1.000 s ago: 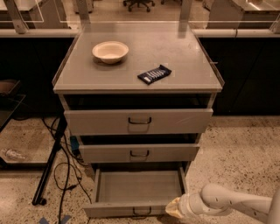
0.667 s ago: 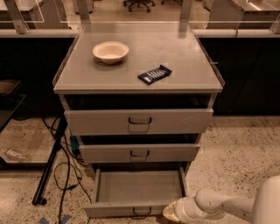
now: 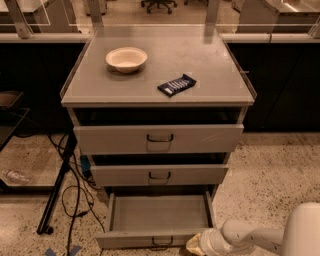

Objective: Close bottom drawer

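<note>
Lab-like workspace: metal drawer cabinet (image 3: 210,55), terrazzo floor (image 3: 275,170), rolling chair (image 3: 159,5) behind; jaws beside bottom drawer (image 3: 160,212).

High view, facing cabinet (image 3: 165,57) — gripper (image 3: 195,243) bottom-right

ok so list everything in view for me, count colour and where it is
cabinet: 1, grey, centre, in front of a dark counter
bowl: 1, cream, back left of the cabinet top
snack packet: 1, dark with pale print, cabinet top right of centre
top drawer: 1, grey, just under the top
middle drawer: 1, grey, below it
bottom drawer: 1, grey, lowest, pulled far out
stand pole: 1, black, slanting to the floor left of the cabinet
cables: several, black, floor beside the pole
arm: 1, white, bottom right
gripper: 1, pale yellowish, by the bottom drawer's front right corner
</note>
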`<state>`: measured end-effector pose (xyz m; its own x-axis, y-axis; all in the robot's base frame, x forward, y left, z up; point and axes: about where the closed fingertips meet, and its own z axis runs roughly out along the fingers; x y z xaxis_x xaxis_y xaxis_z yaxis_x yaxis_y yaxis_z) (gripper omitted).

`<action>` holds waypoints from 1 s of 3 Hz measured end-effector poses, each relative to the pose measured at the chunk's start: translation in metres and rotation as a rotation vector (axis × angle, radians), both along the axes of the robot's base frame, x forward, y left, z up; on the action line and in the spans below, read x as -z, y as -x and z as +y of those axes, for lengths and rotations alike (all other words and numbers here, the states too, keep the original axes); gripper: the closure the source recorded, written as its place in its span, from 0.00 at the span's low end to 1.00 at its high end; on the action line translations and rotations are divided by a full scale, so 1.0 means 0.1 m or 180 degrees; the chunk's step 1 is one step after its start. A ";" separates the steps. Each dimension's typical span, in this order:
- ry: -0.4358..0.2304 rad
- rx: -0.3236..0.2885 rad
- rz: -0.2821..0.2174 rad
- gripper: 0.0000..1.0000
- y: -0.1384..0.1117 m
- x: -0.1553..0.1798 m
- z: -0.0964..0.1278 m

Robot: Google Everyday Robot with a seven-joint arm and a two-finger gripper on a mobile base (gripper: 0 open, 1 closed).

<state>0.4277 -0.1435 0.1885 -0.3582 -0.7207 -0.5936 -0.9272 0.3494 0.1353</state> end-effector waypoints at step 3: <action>-0.0001 -0.0079 -0.0021 0.22 -0.27 0.28 0.15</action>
